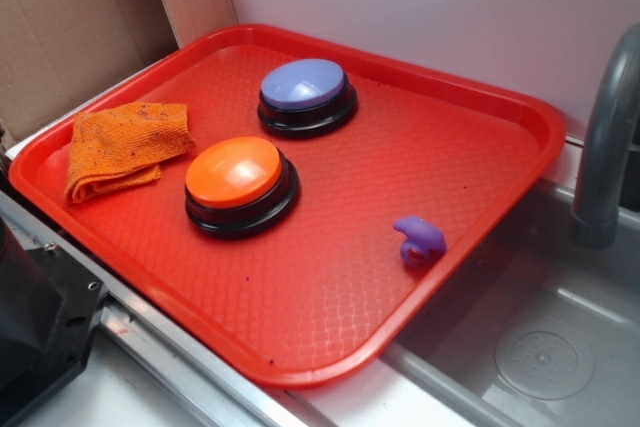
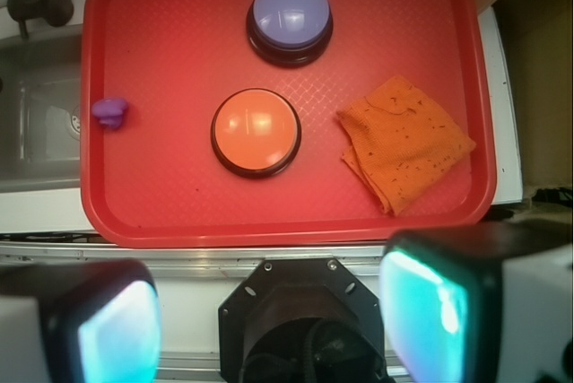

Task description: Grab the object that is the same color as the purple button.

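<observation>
Purple object (image 2: 109, 112) lies well apart from the seemingly spread tool (image 2: 269, 316).

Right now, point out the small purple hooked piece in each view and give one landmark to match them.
Exterior: the small purple piece lies near the red tray's right rim, beside the sink.
Wrist: it lies at the tray's left edge.
Shared landmark: the orange button, mid-tray.
</observation>
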Robot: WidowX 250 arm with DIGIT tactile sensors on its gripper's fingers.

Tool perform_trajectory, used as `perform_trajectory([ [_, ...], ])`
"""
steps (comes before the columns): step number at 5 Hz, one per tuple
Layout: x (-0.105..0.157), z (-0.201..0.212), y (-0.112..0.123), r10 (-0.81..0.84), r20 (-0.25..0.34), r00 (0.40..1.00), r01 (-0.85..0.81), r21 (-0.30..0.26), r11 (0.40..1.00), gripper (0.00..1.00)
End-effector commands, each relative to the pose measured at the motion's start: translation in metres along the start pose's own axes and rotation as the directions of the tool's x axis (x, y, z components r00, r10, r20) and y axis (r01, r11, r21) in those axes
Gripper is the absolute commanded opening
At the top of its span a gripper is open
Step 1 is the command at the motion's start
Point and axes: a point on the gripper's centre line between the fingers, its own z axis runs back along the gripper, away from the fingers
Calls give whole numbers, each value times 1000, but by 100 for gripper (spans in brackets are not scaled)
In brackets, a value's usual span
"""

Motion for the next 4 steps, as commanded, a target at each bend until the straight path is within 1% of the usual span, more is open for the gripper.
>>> perform_trajectory([
  [1,0,0,0,0,0,1000,0,0,1000,100],
  [2,14,-9,-10,-208,-18,978,208,-5,978,100],
  [3,35,-25,-22,-383,1,924,382,55,923,100],
  [4,57,-47,-38,-538,34,842,533,100,840,100],
])
